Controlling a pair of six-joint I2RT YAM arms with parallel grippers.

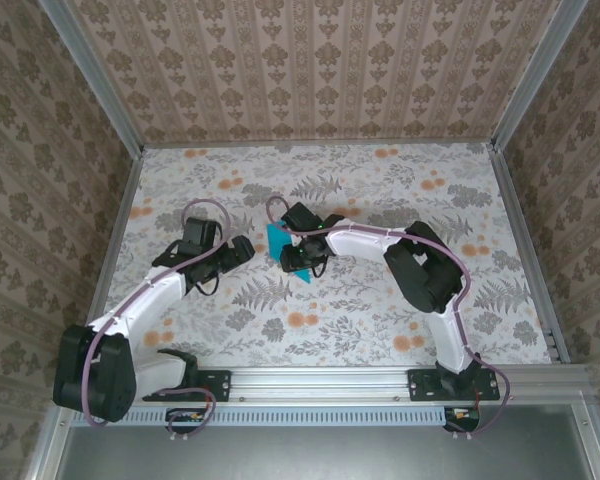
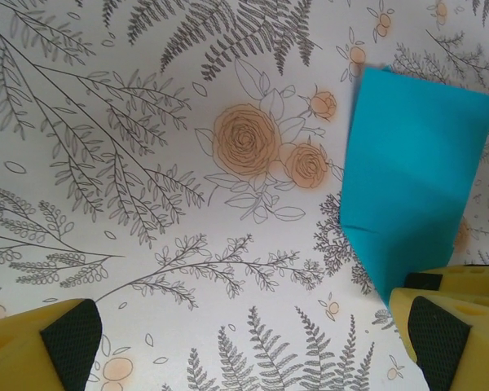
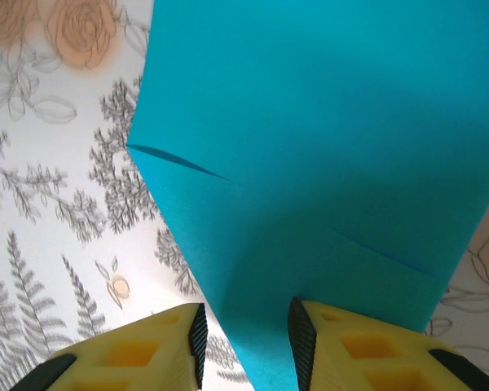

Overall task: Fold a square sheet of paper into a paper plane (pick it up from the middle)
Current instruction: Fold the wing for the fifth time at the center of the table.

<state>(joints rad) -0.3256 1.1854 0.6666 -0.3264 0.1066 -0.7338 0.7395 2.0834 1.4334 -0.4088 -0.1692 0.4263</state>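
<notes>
paper (image 3: 326, 122) sits between half-closed right fingers (image 3: 367, 350) (grip unclear), likely steadied for folding; left fingers (image 2: 65, 338) wide open just beside it.

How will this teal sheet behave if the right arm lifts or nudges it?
The sheet probably flops: it is thin, with loose folded flaps showing. Likely very light, so a nudge may skid it across the flat table. A hard pinch from the right gripper could crumple it.

We see beige damask wallpaper on the walls (image 1: 320, 60) around us, a fern-and-rose printed table (image 1: 360, 320) below, aluminium frame posts (image 1: 92, 75) at the corners, all softly and evenly lit
</notes>
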